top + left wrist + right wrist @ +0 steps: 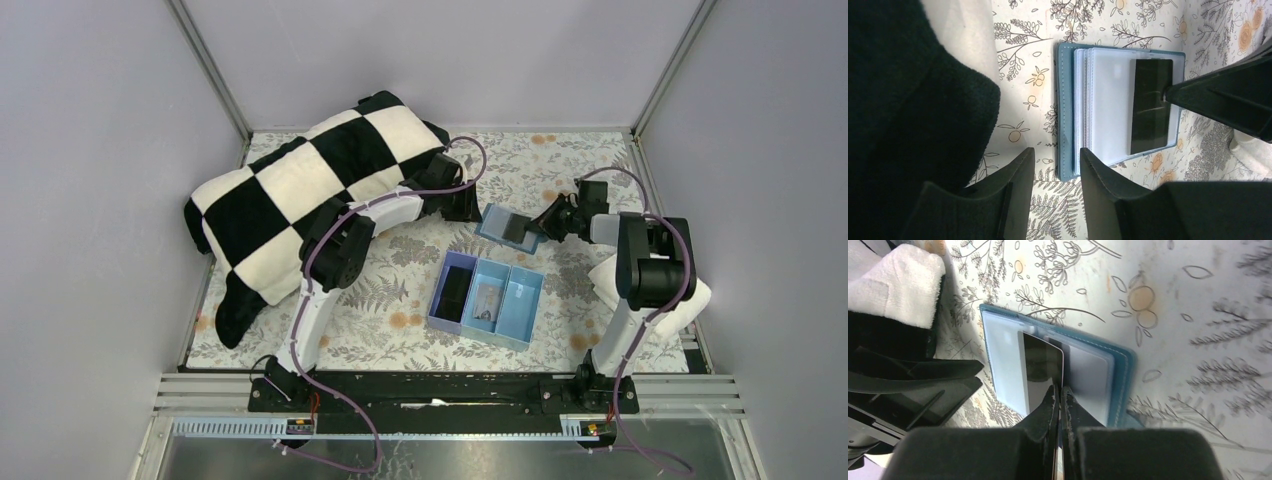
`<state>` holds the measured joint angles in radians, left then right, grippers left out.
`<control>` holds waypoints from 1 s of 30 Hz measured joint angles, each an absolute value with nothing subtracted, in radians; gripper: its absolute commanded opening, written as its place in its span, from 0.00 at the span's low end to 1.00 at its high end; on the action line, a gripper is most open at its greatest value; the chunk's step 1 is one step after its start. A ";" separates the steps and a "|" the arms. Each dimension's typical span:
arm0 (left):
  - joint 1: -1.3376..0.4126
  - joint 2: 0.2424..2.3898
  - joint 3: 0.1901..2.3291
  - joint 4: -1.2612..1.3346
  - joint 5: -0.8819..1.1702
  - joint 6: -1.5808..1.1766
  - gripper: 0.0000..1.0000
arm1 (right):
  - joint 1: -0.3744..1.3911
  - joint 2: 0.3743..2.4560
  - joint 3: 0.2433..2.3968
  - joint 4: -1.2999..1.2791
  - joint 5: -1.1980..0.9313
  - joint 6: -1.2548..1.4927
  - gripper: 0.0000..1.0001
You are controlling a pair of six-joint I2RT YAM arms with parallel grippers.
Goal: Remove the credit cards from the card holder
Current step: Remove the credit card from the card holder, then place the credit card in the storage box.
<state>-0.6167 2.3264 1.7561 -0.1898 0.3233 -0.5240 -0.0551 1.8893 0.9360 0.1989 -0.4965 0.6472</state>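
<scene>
Right gripper [1058,394] pinched shut on the edge of a dark credit card [1042,367]. The card mostly lies on the open card holder [495,222], mid-table. Left gripper [1056,160] half open, straddling the holder's corner, not clamping. Extraction barely begun; can't tell if other sleeves are loaded.

One holder [507,227], one dark card [1150,107] showing in it, more can't tell. One tray [536,305], three compartments. One checkered blanket [300,190]. One white towel [698,298]. Two arms: left arm [330,260], right arm [650,265].
</scene>
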 measured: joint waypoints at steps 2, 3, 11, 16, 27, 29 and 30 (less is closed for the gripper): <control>-0.617 2.321 1.756 -0.190 0.314 -0.522 0.43 | -0.064 1.866 0.936 0.163 -0.478 0.630 0.00; -0.617 2.318 1.755 -0.190 0.308 -0.520 0.43 | -0.074 1.847 0.935 0.140 -0.469 0.624 0.00; -0.616 2.249 1.749 -0.196 0.270 -0.512 0.43 | -0.113 1.641 0.904 0.032 -0.419 0.604 0.00; -0.612 2.162 1.721 -0.205 0.244 -0.505 0.44 | -0.107 1.502 0.905 -0.023 -0.411 0.604 0.00; -0.575 1.904 1.611 -0.282 0.138 -0.500 0.46 | 0.350 1.356 1.028 -0.345 -0.139 0.669 0.00; -0.562 1.858 1.586 -0.304 0.106 -0.504 0.47 | 0.453 1.351 1.057 -0.408 -0.073 0.709 0.00; -0.555 1.829 1.566 -0.312 0.088 -0.505 0.47 | 0.490 1.351 1.068 -0.434 -0.048 0.726 0.00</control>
<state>-0.5549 1.8294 1.5658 -0.3119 0.0879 -0.5053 0.4900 1.3514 1.0683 -0.4343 -0.0479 0.7261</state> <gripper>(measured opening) 0.465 0.017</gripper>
